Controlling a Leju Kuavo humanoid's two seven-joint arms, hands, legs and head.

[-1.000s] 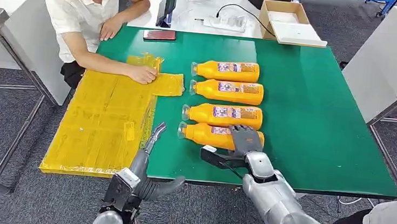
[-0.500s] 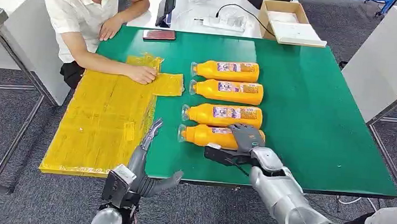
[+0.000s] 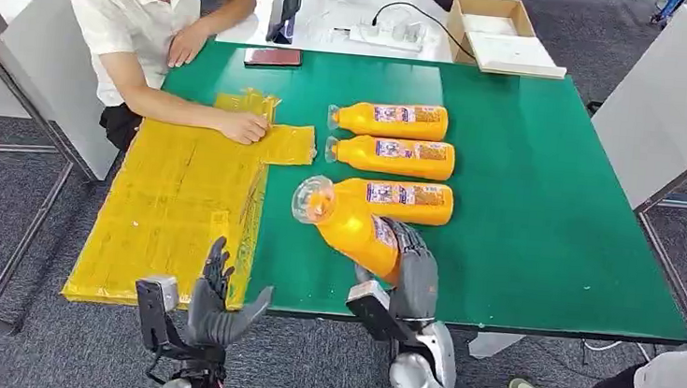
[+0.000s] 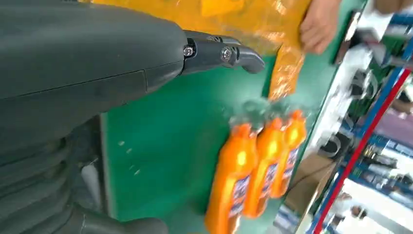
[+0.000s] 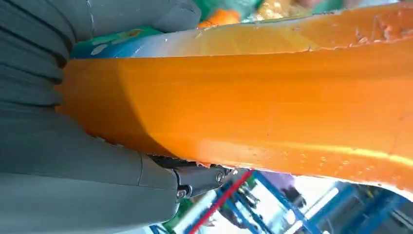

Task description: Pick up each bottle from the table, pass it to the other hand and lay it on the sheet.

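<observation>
Gripping bottle [image 3: 349, 221] in right hand [image 3: 411, 273] fingers [image 3: 419, 257]; left hand [image 3: 216, 303] open

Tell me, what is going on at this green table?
A humanoid robot is moving orange bottles. Its right hand grips one bottle lifted off the green table, cap tilted up. Its left hand waits with fingers apart near the yellow sheet, which a seated person touches. Three bottles lie on the table.

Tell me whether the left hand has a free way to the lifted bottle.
Probably yes. The left hand is open beside the lifted bottle, which the right hand holds; nothing lies between them.
</observation>
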